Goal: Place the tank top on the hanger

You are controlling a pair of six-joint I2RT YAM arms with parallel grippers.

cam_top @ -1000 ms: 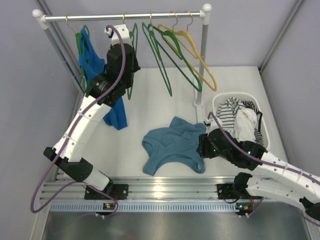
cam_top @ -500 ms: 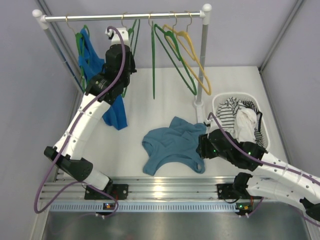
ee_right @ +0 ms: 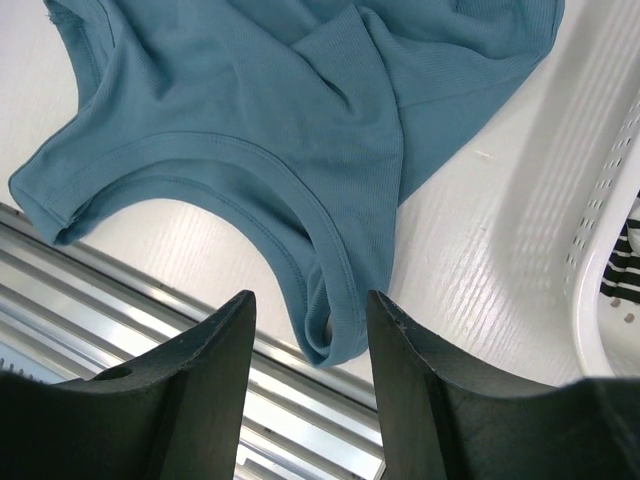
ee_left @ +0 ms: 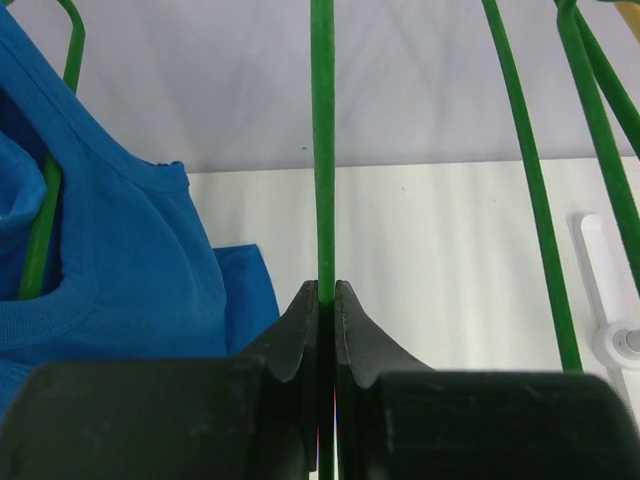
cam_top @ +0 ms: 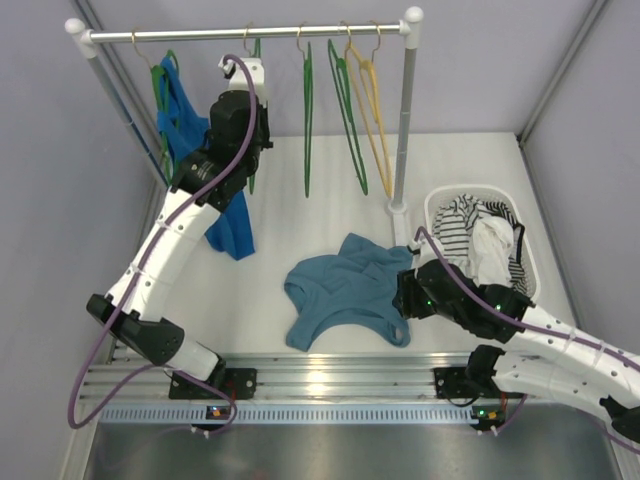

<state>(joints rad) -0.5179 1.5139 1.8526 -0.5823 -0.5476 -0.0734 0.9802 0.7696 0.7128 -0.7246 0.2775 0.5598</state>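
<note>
Left hand (ee_left: 326, 290) raised, pinched closed; right hand (ee_right: 308, 305) low, spread.

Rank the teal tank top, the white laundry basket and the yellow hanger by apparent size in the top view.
1. Tank top and laundry basket: about alike, too close to rank.
2. Yellow hanger: nearly edge-on, smallest.

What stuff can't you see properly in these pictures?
Top view: the jaws of the left gripper, hidden behind its own wrist.
Left wrist view: the hook of the hanger, cut off by the top edge; its lower part, hidden behind the jaws.
Right wrist view: the far part of the tank top, cut off by the top edge.
Top view: whatever lies under the striped cloth in the basket.
</note>
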